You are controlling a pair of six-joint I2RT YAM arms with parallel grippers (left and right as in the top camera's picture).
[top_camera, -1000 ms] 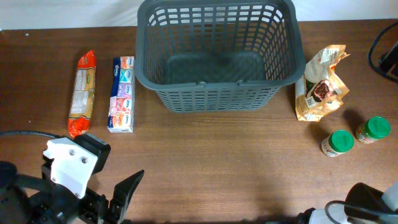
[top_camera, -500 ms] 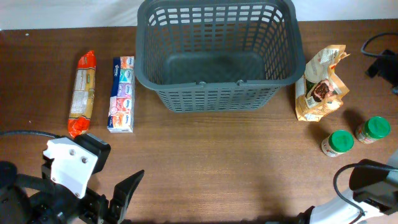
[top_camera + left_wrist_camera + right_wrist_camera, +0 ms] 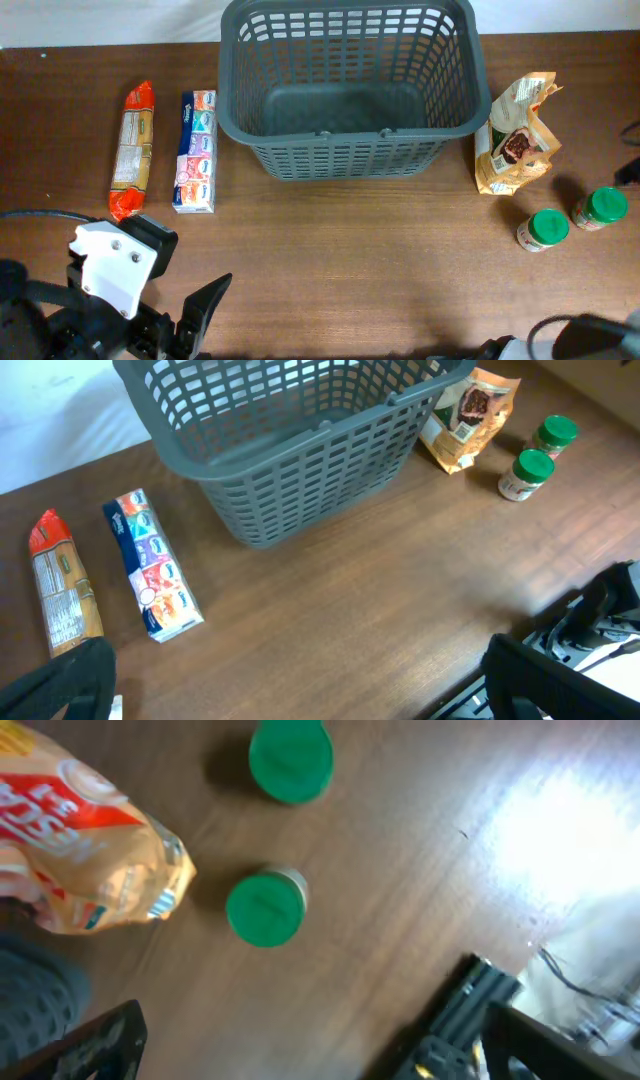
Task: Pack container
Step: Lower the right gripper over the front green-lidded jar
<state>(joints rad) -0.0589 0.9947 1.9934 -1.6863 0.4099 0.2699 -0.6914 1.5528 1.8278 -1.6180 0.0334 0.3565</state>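
The large dark grey plastic basket with slotted lattice walls point(image 3: 345, 158) stood upright at the far middle of the brown wooden worktop point(image 3: 350, 250). You could see part of its solid base from overhead.

To your left of the basket, two packs lay side by side and apart from each other:
- a long pasta packet with red ends point(image 3: 132, 150), farthest out;
- a long multi-coloured pack of tissues point(image 3: 196, 152), near the basket's left wall but not touching it.

To your right of the basket, a crumpled tan snack bag point(image 3: 517, 135) lay just beside the basket's right wall. Nearer to you stood two small upright jars with green lids, one point(image 3: 543, 229) closer to the middle and one point(image 3: 600, 208) farther out, near each other.

The left gripper point(image 3: 295, 660) hung over the near left part of the worktop, well apart from every item. Its jaws were spread wide and held nothing.

The right gripper point(image 3: 312, 1015) hung over the near right part of the worktop, with both jars and the snack bag in its wrist view. Its jaws were likewise spread wide and held nothing.
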